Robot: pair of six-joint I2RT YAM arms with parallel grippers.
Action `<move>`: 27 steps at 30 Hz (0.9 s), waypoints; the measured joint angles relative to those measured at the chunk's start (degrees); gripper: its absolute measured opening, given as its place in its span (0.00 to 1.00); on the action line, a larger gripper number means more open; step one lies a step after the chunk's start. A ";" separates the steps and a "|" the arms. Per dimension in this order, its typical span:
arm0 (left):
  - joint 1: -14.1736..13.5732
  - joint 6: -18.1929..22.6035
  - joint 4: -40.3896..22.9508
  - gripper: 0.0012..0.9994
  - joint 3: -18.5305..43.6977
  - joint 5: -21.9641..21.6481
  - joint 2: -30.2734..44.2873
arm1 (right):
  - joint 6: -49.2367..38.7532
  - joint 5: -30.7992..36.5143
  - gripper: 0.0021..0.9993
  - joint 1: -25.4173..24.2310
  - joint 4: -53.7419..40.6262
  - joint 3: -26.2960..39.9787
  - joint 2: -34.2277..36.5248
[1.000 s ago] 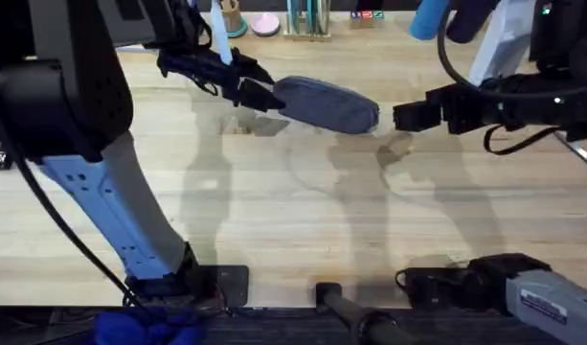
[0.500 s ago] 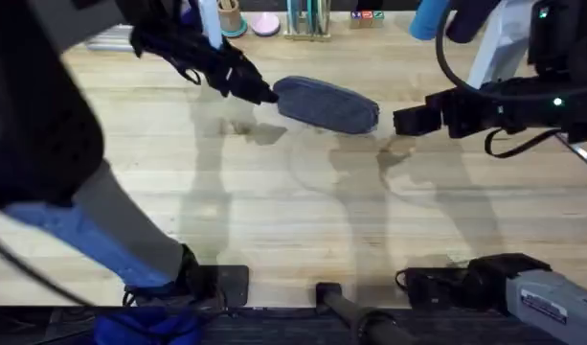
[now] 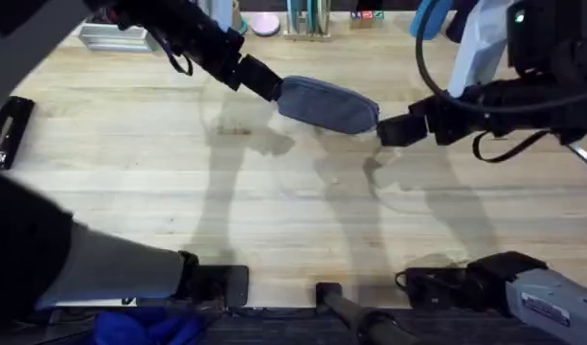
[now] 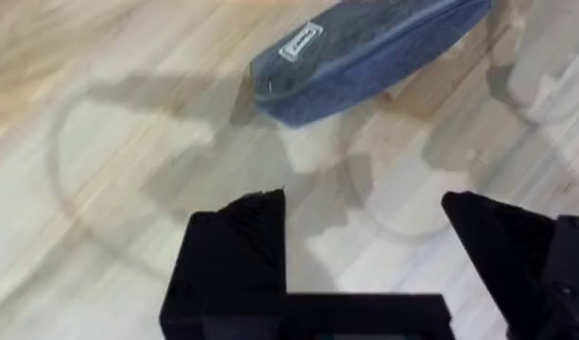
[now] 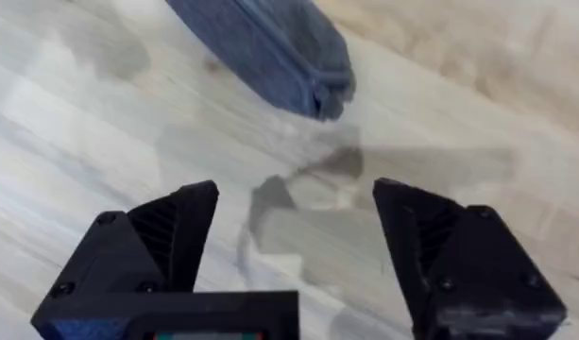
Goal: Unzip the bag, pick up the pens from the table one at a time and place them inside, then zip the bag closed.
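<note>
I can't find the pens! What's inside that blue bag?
The soft grey-blue fabric pouch lies closed on the light wooden table, so its fabric hides anything inside.

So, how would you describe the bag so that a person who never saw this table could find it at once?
On the light wooden table, look at the far middle, between the two open black grippers, left and right. There lies a soft grey-blue fabric pouch, oblong with rounded ends. It is the only cloth thing there, with a small white label.

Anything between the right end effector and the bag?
No. The right wrist view shows bare table between the open right end effector and the bag.
</note>
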 joint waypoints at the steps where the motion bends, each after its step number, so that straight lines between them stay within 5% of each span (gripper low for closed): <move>1: -0.24 -1.25 -0.61 1.00 0.00 -0.88 -1.10 | 0.03 -0.01 1.00 0.09 -0.01 0.52 0.00; 7: -0.35 -6.90 -1.49 1.00 -1.92 -3.61 -9.11 | 1.19 -0.20 1.00 0.09 0.00 3.27 0.00; 20: -2.91 -13.30 1.04 1.00 -24.83 -6.07 -34.89 | 2.60 -2.77 1.00 0.09 -0.45 6.11 0.00; 27: -2.91 -15.69 1.06 1.00 -27.10 -6.86 -43.26 | 2.64 -3.89 1.00 0.14 -1.24 6.11 0.00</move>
